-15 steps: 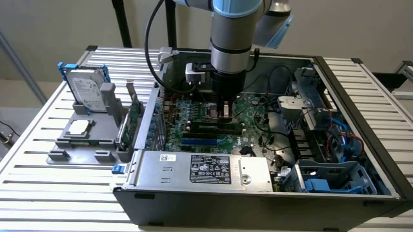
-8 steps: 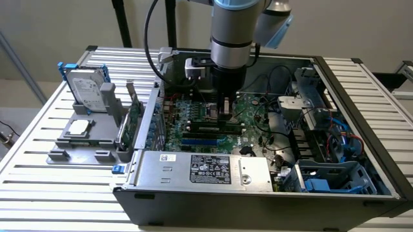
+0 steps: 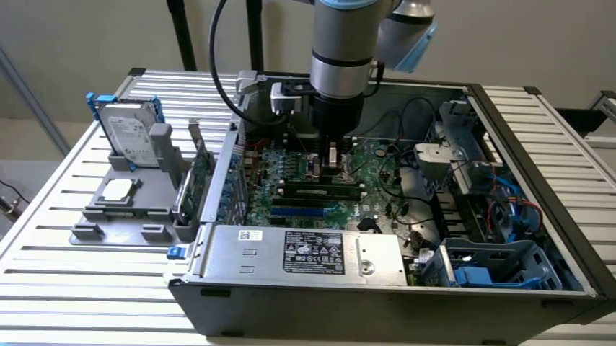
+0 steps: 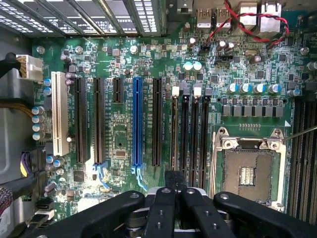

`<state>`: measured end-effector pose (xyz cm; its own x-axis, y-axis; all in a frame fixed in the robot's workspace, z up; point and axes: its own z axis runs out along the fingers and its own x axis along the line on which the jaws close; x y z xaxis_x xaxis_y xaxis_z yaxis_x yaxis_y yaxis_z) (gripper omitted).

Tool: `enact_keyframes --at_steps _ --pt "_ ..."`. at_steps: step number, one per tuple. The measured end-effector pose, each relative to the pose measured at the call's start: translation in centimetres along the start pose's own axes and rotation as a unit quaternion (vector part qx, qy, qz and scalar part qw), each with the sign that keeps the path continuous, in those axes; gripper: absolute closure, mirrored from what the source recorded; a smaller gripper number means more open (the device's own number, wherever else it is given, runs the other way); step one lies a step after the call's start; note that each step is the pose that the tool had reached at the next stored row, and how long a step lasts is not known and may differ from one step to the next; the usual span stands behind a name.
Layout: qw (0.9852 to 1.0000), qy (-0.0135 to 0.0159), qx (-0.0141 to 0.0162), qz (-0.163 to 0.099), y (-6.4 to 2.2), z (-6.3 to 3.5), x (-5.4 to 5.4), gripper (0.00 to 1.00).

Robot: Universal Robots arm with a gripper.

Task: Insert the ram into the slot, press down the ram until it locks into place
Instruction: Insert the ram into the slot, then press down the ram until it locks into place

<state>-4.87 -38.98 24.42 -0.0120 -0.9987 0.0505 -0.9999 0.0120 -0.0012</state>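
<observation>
Inside the computer case [image 3: 539, 303], the closed pincer [image 4: 174, 181] presses the ram [image 4: 174, 144].

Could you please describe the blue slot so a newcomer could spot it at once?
Look inside the open computer case at the green motherboard. Among its row of long parallel slots, the blue slot stands alone in colour: black slots flank it, a white slot lies beyond.
</observation>
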Motion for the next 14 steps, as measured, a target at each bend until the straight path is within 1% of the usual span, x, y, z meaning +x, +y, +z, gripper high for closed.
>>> enact_keyframes --at_steps 14 --pt "1.0 -0.0001 0.0 0.0 0.0 0.01 0.0 0.89"
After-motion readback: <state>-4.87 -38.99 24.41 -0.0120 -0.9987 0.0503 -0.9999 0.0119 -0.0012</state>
